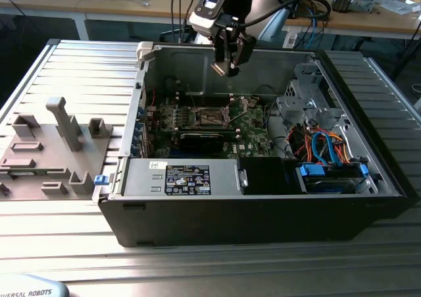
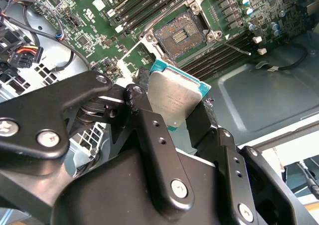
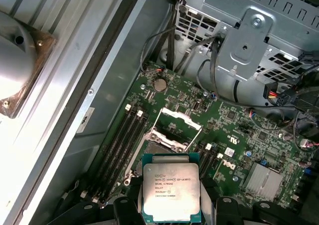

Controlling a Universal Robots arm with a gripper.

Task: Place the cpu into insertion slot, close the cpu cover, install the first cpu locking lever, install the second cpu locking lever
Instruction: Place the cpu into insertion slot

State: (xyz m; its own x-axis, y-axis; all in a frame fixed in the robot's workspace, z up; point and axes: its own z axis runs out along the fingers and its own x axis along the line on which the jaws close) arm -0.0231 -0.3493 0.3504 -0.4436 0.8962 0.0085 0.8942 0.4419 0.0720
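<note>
Gripper (image 1: 227,66) fingers clamped on cpu (image 3: 171,191) | bare insertion slot (image 2: 182,35) lies beyond fingertips, apart | cpu cover (image 3: 180,116) open

In the second wrist view the gripper (image 2: 174,108) clamps the cpu (image 2: 175,98), and its fingers (image 2: 144,110) cover one corner and two edges of it. In the first wrist view the cpu hides part of the socket (image 3: 160,146), and the picture's edge cuts off the fingers. The cpu cover (image 3: 179,117), seen in the first wrist view, is too small to make out in the exterior view.
</note>
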